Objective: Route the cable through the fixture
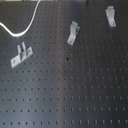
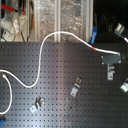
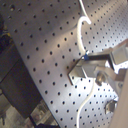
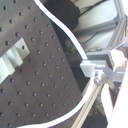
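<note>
The white cable (image 2: 60, 34) runs in from the second exterior view's left edge, arches over the black hole board (image 2: 55, 70) and runs on past my gripper (image 2: 103, 56) on the right. The gripper is shut on the cable near a red mark. In the first wrist view the cable (image 3: 81, 30) passes between the jaws of the gripper (image 3: 87, 62). The second wrist view shows the same cable (image 4: 65, 37) and grip (image 4: 90, 65). The fixture is three metal clips (image 1: 20, 54), (image 1: 73, 32), (image 1: 110, 15). In the first exterior view only a cable loop (image 1: 27, 25) shows and the gripper is out of frame.
In the second exterior view two clips (image 2: 37, 105), (image 2: 76, 88) stand apart from the cable, and a third metal piece (image 2: 111, 73) sits just under the gripper. Cluttered shelves and wires (image 2: 15, 20) lie past the board's edge. One clip (image 4: 12, 57) shows in the second wrist view.
</note>
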Controlling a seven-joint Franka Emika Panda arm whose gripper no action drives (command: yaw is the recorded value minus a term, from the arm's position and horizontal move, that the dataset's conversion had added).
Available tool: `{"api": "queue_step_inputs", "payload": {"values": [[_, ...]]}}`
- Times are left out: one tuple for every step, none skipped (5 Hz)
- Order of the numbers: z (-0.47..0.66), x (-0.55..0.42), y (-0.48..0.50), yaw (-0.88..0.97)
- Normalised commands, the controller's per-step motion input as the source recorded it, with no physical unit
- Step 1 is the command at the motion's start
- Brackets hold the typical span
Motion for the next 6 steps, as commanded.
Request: {"api": "queue_step_inputs", "payload": {"values": [[-0.17,0.047,-0.644,-0.35],[-0.11,-0.018,-0.483,-0.22],[0.01,0.0,0.0,0.0],[0.07,-0.325,-0.129,0.35],[0.08,-0.376,-0.124,0.33],[0.11,-0.357,-0.079,0.18]]}}
